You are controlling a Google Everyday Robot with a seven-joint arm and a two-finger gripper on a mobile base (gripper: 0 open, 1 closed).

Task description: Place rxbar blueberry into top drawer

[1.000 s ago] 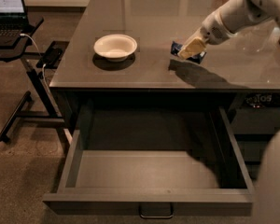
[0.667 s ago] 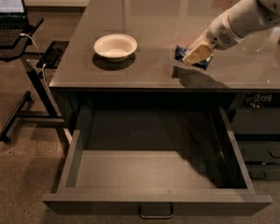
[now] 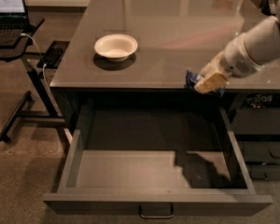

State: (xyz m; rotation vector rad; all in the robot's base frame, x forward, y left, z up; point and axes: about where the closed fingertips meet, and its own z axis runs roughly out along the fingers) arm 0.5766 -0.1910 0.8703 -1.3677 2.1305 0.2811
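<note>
Carried forward since a second ago, the rxbar blueberry (image 3: pixel 190 79), a small dark blue wrapper, now hangs at the table's (image 3: pixel 177 31) front edge above the open top drawer (image 3: pixel 154 203), pinched between the fingers of the gripper (image 3: pixel 206 83); the white bowl (image 3: pixel 115 46) sits unmoved
</note>
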